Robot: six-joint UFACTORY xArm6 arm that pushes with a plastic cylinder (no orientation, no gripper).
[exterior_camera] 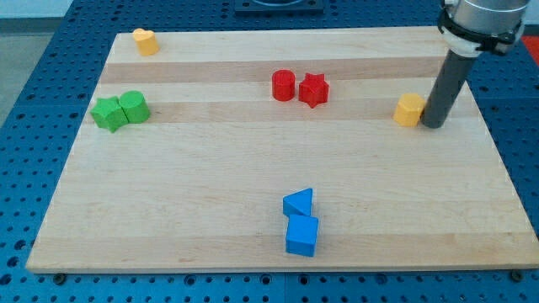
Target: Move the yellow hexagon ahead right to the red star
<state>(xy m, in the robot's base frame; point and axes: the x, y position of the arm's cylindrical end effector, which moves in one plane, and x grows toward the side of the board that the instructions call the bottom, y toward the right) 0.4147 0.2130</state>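
Note:
The yellow hexagon [409, 109] sits on the wooden board at the view's right. My tip [434, 124] stands just to the right of it, touching or nearly touching its right side. The red star [313, 89] lies near the top middle, well to the left of the yellow hexagon, with a red cylinder [284, 85] right against its left side.
A yellow heart-like block [146, 40] is at the top left corner. Two green blocks [120, 109] sit together at the left. A blue triangle [299, 202] and a blue cube [302, 235] sit together at the bottom middle. The board's right edge [497, 151] is close to my tip.

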